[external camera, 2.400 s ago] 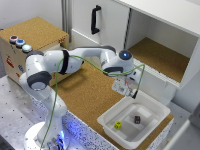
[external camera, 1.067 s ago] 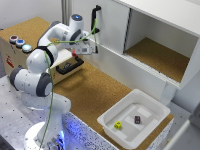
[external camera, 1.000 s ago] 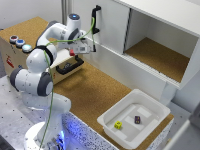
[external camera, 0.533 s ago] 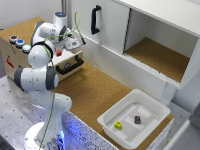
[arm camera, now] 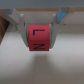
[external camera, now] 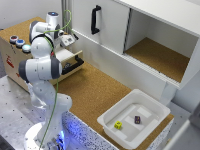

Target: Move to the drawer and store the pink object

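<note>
The wrist view shows the pink object (arm camera: 40, 38), a pink-red cube with a dark letter on its face. My gripper (arm camera: 40, 33) is shut on it, one finger (arm camera: 22, 31) on each side. Below the cube is a pale, blurred surface. In the exterior view my gripper (external camera: 68, 39) hangs at the exterior view's left, over the open drawer (external camera: 70, 56). That drawer is light plywood with a long black bar handle (external camera: 73, 65) and is pulled out of the cork-topped box (external camera: 15, 31). The cube itself barely shows in the exterior view.
A white tub (external camera: 152, 125) at the exterior view's lower right holds a yellow cube (external camera: 118, 125) and a dark cube (external camera: 137, 119). Behind stands a white cabinet door with a vertical black handle (external camera: 94, 19) and an open cabinet bay (external camera: 159, 56). Small coloured round things (external camera: 18, 41) sit on the box top.
The arm has swung from above the white tub across to the exterior view's left, and now hangs over the open drawer. The cubes in the tub have not moved.
</note>
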